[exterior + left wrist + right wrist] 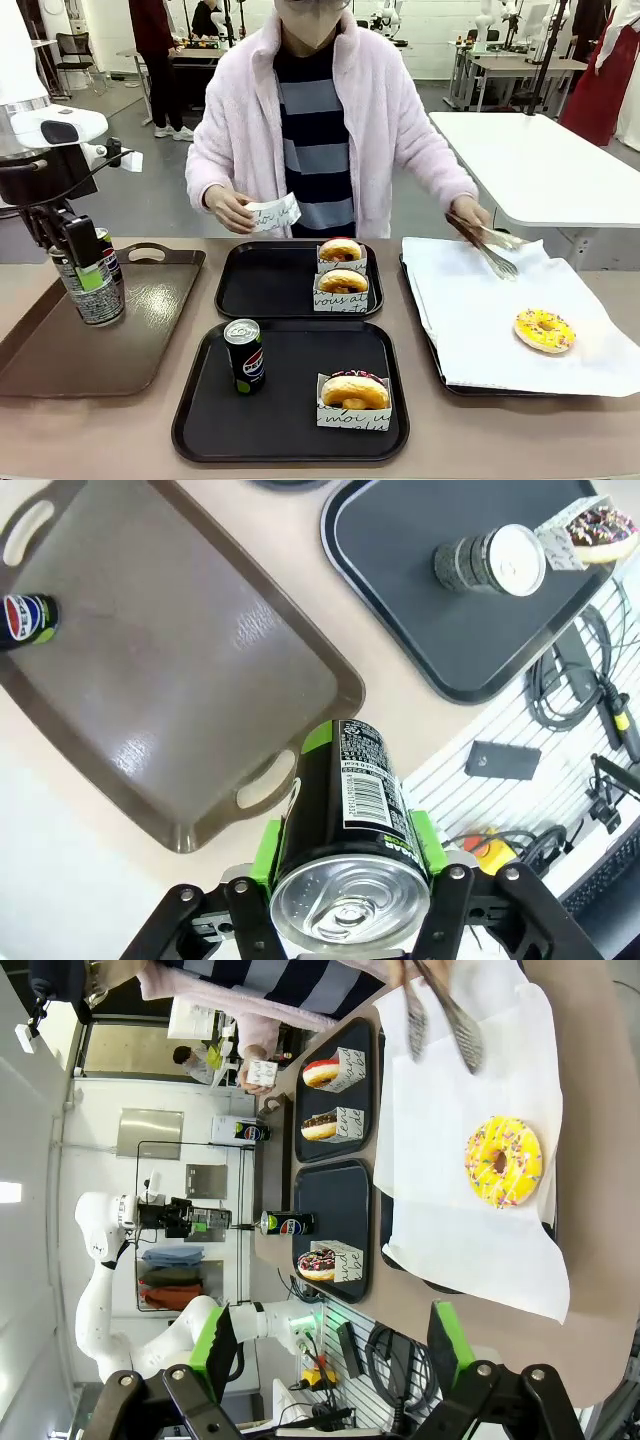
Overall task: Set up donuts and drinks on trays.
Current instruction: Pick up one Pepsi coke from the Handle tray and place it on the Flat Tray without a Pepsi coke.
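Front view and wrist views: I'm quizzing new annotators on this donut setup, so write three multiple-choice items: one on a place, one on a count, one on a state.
1. Where does the yellow donut lie?
A. in a bowl
B. on a white plate
C. on the white-paper-lined tray

2. How many sleeved donuts sit on the far black tray?
A. two
B. none
C. four

3. What state is the left end effector in?
A. open and empty
B. shut on a can
C. shut on a spoon

Answers:
1 C, it lies unsleeved on the white paper.
2 A, two stand there, one behind the other.
3 B, its green pads press the can's sides in the left wrist view.
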`<state>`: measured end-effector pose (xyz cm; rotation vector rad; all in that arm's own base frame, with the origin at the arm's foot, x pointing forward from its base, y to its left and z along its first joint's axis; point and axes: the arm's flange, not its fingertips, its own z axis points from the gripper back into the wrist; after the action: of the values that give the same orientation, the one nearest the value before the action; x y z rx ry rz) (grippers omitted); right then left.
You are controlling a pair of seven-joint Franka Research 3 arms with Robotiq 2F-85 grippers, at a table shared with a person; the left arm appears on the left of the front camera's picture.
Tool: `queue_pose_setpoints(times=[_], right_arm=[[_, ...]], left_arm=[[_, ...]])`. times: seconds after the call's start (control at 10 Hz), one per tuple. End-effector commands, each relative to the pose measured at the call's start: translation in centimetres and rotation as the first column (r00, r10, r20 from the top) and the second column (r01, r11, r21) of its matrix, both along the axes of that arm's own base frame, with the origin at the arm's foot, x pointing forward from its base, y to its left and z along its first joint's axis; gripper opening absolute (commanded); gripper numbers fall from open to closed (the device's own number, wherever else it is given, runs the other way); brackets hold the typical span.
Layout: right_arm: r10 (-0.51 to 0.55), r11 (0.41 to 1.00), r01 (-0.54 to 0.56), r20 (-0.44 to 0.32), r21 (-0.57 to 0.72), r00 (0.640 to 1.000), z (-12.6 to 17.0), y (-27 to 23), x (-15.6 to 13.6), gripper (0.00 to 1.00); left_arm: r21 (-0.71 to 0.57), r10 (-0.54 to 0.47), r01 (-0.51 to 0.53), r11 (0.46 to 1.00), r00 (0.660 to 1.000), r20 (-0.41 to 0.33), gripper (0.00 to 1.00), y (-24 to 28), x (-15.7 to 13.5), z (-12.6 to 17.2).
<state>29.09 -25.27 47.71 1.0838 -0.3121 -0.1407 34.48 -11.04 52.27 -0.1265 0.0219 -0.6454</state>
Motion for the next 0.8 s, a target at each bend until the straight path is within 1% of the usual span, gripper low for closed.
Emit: queue_pose_setpoints(times=[0.0,0.2,0.3,0.5,0.7], right_arm=[[-0.003,1.000,0.003,0.018,0.013,1.000,0.0,0.0,0.0,1.00],[-0.003,1.000,0.003,0.018,0.013,1.000,0.0,0.0,0.0,1.00],[-0.003,1.000,0.003,0.018,0.013,1.000,0.0,0.0,0.0,1.00],[-0.003,1.000,0.003,0.018,0.013,1.000,0.0,0.0,0.0,1.00],[-0.003,1.000,0.003,0.018,0.013,1.000,0.0,0.0,0.0,1.00]], left_arm=[[-0.053,0.025,-0.023,0.998,0.999,0.030,0.59,-0.7,0.5,-0.3],[-0.045,0.058,-0.055,0.997,0.995,0.086,0.59,-1.8,1.7,-0.5],[-0.043,0.074,-0.070,0.997,0.993,0.095,0.59,-2.8,2.9,-0.7],[-0.026,0.091,-0.089,0.996,0.991,0.096,0.59,-5.3,5.9,-1.3],[-0.007,0.103,-0.103,0.995,0.991,0.086,0.59,-7.4,8.3,-1.9]])
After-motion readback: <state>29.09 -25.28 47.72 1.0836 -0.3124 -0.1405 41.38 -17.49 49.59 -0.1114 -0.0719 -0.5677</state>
